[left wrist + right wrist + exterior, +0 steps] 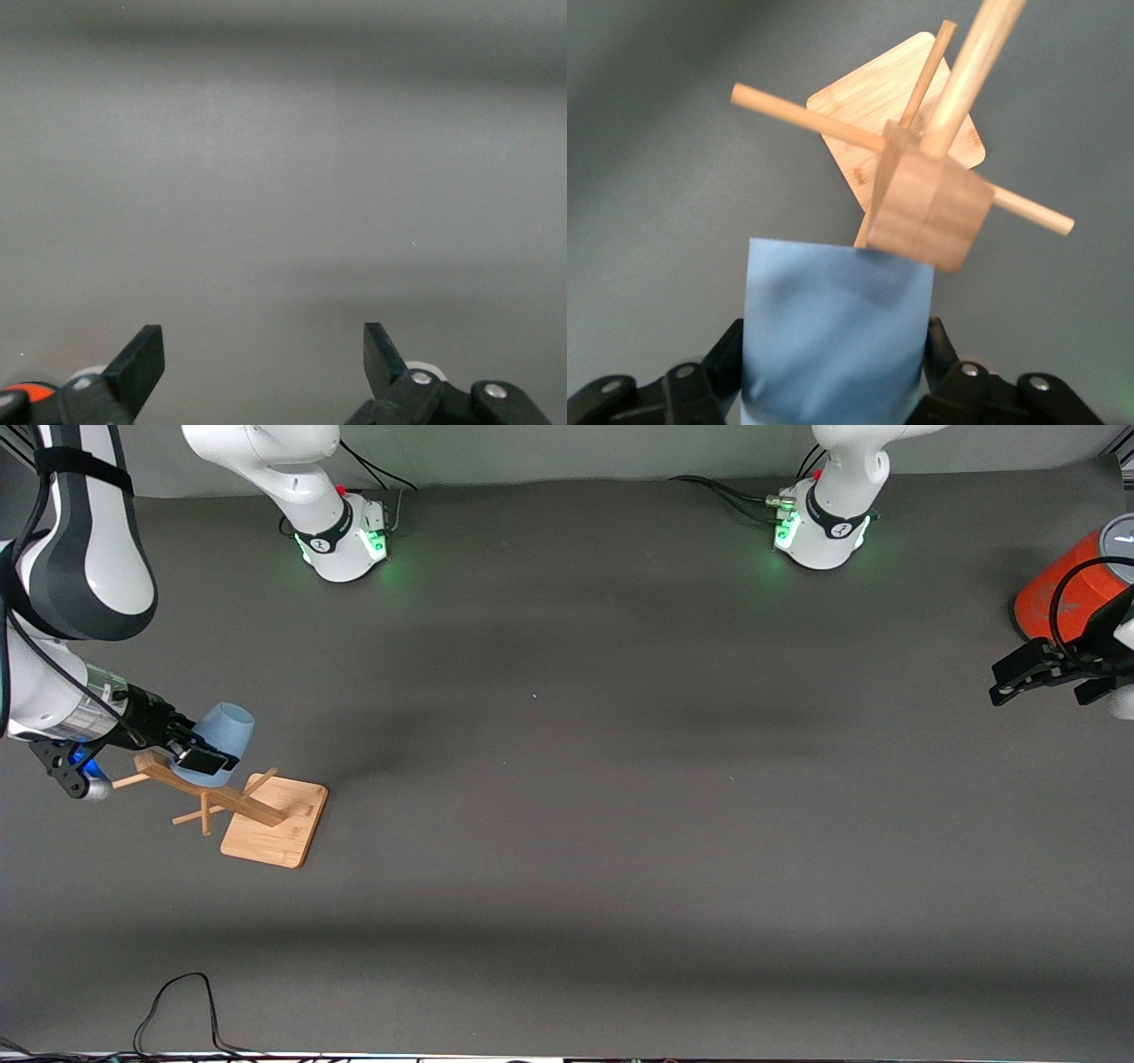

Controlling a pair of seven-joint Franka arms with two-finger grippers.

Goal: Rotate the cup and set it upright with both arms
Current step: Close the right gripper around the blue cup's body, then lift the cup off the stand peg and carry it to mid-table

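The cup [220, 737] is in my right gripper [197, 755], clamped between the two fingers, at the right arm's end of the table. It is tilted, its narrower closed base pointing up and toward the middle of the table, its wider end down by my fingers. From the front I cannot see into its mouth, so I cannot say whether anything is in it. In my right wrist view the cup [833, 332] fills the space between my fingers [713, 372], its blue wall pressed on both sides.

The cup sits against the wooden rack [232, 802], a post with thin cross pegs rising from a flat square base [282, 837]. The post points left and slightly up in the front view, and the cup is over its upper part. In the right wrist view the block at the top of the post [930, 208] overlaps the cup's edge; whether they touch I cannot tell.

My left gripper [1045, 677] waits over the table [585, 779] at the left arm's end, jaws wide apart, next to an orange cylinder [1067, 593]. My left wrist view shows both fingertips [142, 359] spread with only bare table between them.
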